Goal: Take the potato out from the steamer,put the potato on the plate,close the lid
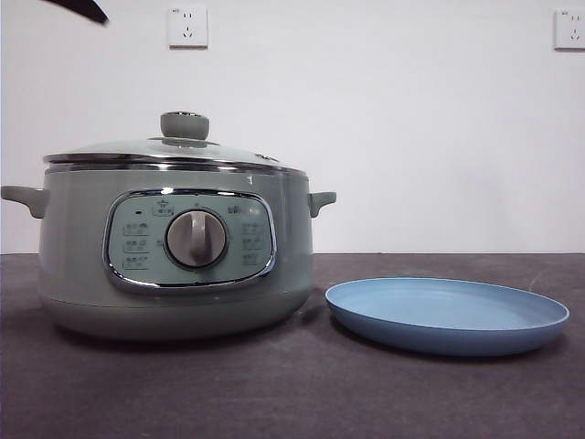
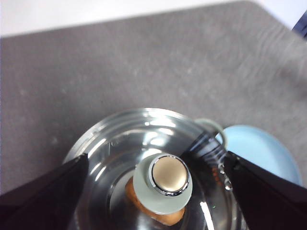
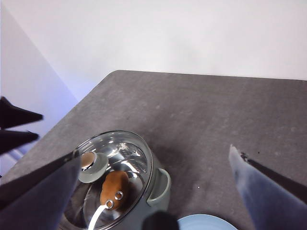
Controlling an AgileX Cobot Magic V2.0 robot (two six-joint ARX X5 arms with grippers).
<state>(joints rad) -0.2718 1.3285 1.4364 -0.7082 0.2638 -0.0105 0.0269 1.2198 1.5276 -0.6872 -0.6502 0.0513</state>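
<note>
1. Lid [image 1: 174, 151] sits closed on the steamer [image 1: 174, 265], on the left of the desk [image 1: 292, 393] in my front view.
2. Potato [image 3: 116, 185] is inside the steamer; I see it orange-brown through the glass, partly under the knob [image 2: 163, 184].
3. Plate [image 1: 448, 315] lies flat on the desk just beside the steamer's right side, nothing on it.
4. Left end effector [image 2: 158, 191] hangs above the lid with jaws spread wide, one on either side of the knob, not touching it.
5. Right end effector [image 3: 153, 191] is high over the desk, jaws spread, holding nothing; steamer and plate edge show below it.
6. Black arm tip [image 1: 82, 9] at front view's top left corner.
</note>
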